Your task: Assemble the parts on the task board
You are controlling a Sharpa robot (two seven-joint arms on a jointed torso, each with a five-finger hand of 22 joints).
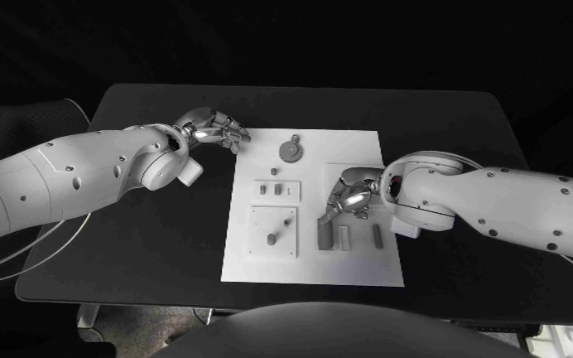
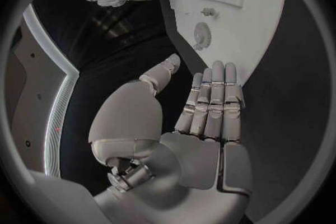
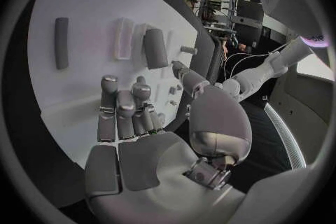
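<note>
The white task board [image 1: 358,147] lies in the middle of the black table. Grey parts sit on it: a round piece [image 1: 291,151] at the far end, small pieces [image 1: 277,189] in a raised plate, and upright bars [image 1: 325,232] near the front right. My left hand [image 1: 215,134] hovers over the table just off the board's far left corner. Its fingers [image 2: 213,95] are straight and hold nothing. My right hand [image 1: 346,196] hangs over the board's right half, above the bars. Its fingers [image 3: 122,112] are partly curled with nothing in them, a short way from a grey block [image 3: 155,47].
A second raised plate [image 1: 273,232] with small pieces sits at the board's front left. More bars [image 1: 378,235] lie along its right side. Bare black table [image 1: 143,242] surrounds the board on all sides.
</note>
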